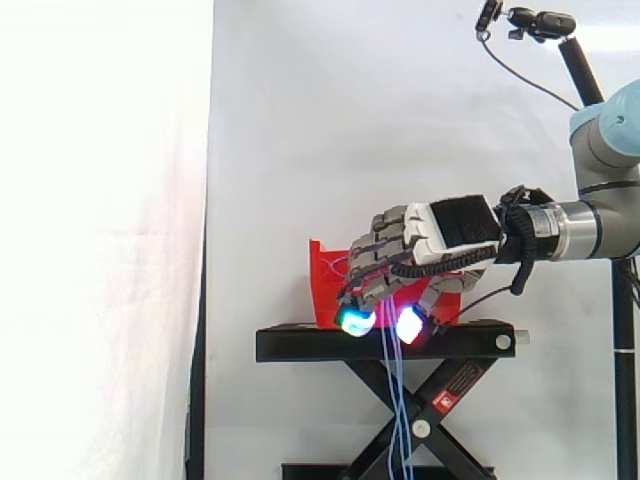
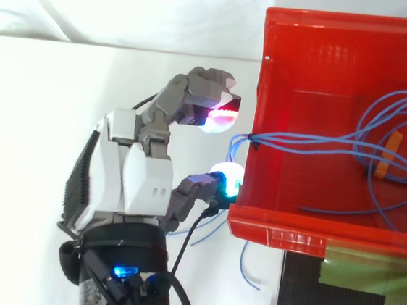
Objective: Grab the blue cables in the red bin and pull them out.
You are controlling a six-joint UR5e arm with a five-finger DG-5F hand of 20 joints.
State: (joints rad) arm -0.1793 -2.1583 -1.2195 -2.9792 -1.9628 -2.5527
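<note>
Side view: robot hand (image 1: 440, 232) comes in from the right, palm down, fingers curled downward in front of the red bin (image 1: 325, 278). Bin sits on a black stand (image 1: 300, 345) before a white curtain (image 1: 100, 250). Two glowing fingertips (image 1: 355, 321), one cyan & one white-red, hang right at the stand's top edge. Blue cables (image 1: 396, 400) drop from betw. those pads and run straight down past the stand's front edge & over its crossed legs to the picture's bottom. Open space lies left of the stand, up to the curtain fold.

Top view: hand (image 2: 132, 174) is outside the bin (image 2: 308, 61), just beside its left wall, near the lower left corner. Fingers & thumb curl toward each other, w/ a pink-red pad above & a white-cyan pad (image 2: 226, 178) below. The lower pad is at the wall's outer face; can't tell if it touches. Cables (image 2: 314, 142) gather into a bundle that crosses the left wall's rim betw. the two pads. Hand looks open around the strands there, tho any contact is partly hidden. Inside, the remaining cables loop over the right half of the bin floor, w/ a small orange piece (image 2: 385, 157) among them; cables cross the left half of the floor too. A few loose strands hang outside, below the bin's lower left corner. Left of the hand is a white background (image 2: 30, 141) w/ plenty of room.
</note>
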